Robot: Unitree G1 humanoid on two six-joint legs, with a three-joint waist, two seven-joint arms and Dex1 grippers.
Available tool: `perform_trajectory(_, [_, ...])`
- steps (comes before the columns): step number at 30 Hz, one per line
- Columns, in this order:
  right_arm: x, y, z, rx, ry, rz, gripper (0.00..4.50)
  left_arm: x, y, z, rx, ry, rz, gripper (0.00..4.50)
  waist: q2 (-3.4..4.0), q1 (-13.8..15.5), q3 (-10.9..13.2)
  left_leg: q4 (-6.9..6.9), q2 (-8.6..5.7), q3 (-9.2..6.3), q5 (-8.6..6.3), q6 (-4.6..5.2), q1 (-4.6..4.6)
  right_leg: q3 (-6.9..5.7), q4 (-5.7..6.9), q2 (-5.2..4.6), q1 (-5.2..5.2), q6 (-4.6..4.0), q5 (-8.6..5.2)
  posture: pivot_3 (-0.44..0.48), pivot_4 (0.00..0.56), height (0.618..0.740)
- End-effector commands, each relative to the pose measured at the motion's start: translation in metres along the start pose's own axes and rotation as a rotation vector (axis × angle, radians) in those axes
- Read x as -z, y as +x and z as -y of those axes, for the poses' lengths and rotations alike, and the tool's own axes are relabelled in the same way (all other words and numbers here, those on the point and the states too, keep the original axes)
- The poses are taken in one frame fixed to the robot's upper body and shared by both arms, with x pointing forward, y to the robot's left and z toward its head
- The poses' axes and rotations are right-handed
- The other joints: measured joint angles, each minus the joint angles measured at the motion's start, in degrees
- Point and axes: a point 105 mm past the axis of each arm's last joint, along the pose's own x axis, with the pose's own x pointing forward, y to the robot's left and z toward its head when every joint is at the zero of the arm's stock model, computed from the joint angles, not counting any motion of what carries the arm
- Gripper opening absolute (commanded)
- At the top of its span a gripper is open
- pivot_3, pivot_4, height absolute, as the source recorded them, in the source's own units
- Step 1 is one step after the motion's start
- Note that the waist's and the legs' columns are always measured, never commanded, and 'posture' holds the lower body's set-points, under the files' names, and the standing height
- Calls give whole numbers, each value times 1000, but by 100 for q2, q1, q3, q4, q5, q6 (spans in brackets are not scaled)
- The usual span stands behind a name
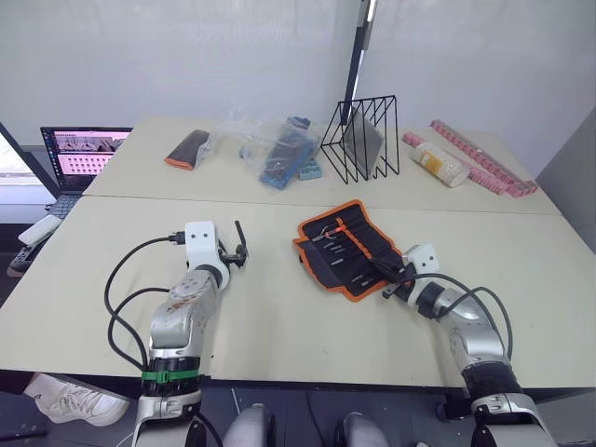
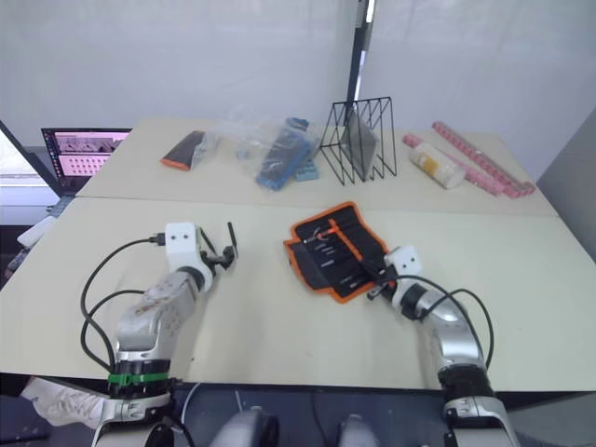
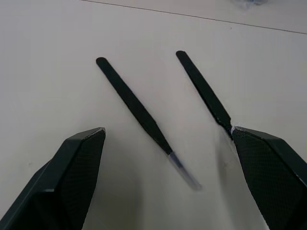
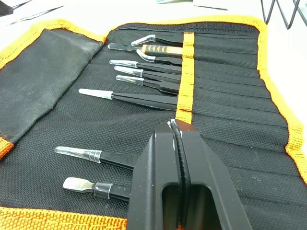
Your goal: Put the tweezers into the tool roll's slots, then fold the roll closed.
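The tool roll [image 1: 349, 247] lies unfolded on the table, black with orange trim, and several tweezers [image 4: 144, 98] sit in its slots with their tips showing. My right gripper [image 4: 176, 143] is shut and hovers over the roll's near edge [image 1: 389, 279]; I see nothing between its fingers. Two more black tweezers [image 3: 134, 105] [image 3: 204, 91] lie loose on the bare table. My left gripper [image 3: 168, 130] is open around them, left of the roll [image 1: 240, 244]. One loose tweezer's end touches a finger [image 3: 268, 167].
A black wire rack [image 1: 361, 140] stands behind the roll. Clear plastic bags [image 1: 270, 149] and a small black-and-orange pouch [image 1: 189, 149] lie at the back. Pink strips [image 1: 484, 166] and a pale cylinder [image 1: 440, 163] are at the back right. A laptop [image 1: 82, 154] is at the far left.
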Motion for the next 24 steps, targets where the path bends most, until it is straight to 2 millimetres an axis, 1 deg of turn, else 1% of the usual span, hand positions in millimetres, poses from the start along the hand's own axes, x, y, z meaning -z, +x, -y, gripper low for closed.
perform_trajectory(1, [19, -6, 6, 42, 21, -79, 0, -3, 3, -1, -58, 35, -12, 4464, 0, 1, 0, 0, 0, 0, 0, 0, 0, 0, 1, 0, 0, 0, 0, 0, 150, 685])
perform_trajectory(3, [19, -6, 6, 42, 20, -80, 0, 2, 4, -4, -100, -6, -44, 4464, 0, 2, 0, 0, 0, 0, 1, -1, 0, 0, 1, 0, 1, 0, 0, 0, 150, 685])
perform_trajectory(9, [18, -5, 5, 38, 18, -79, 0, 1, 5, -1, -142, 10, -64, 4464, 0, -10, 0, 0, 1, 0, 1, -2, 1, -1, 0, 0, 2, 0, 0, 0, 150, 685])
perform_trajectory(10, [18, -4, 5, 38, 18, -78, 0, 2, 5, -1, -147, 13, -70, 4048, 0, -12, 0, 0, 1, 0, 1, -2, 1, 0, 1, 0, 2, 0, 0, 0, 150, 685])
perform_trajectory(12, [18, -4, 5, 37, 18, -78, 0, 3, 5, -2, -160, 12, -73, 3697, 0, -13, 0, -1, 1, 0, 1, -2, 1, 0, 1, 0, 2, 0, 0, 0, 150, 685])
perform_trajectory(17, [17, -3, 4, 37, 17, -79, 0, 4, 4, -12, -216, 2, -77, 2024, 0, -16, 0, 0, 1, 0, 1, -3, 1, 0, 0, -1, 2, 0, 0, 0, 150, 685])
perform_trajectory(19, [18, -3, 4, 36, 17, -80, 0, 7, 5, -12, -215, -10, -88, 1333, 0, -22, -1, -1, 3, 0, 0, -3, 1, 0, 1, 0, 2, 0, 0, 0, 150, 685])
perform_trajectory(23, [17, -2, 4, 36, 17, -79, 0, 7, 5, -12, -213, -13, -85, 22, 0, -21, -1, 0, 2, 0, 1, -4, 2, -1, 0, -1, 2, 0, 0, 0, 150, 685])
perform_trajectory(24, [17, -1, 4, 36, 17, -78, 0, 7, 5, -12, -216, -14, -83, 22, 0, -21, -1, 0, 2, 0, 1, -4, 2, -1, 0, -1, 3, 0, 0, 0, 150, 685])
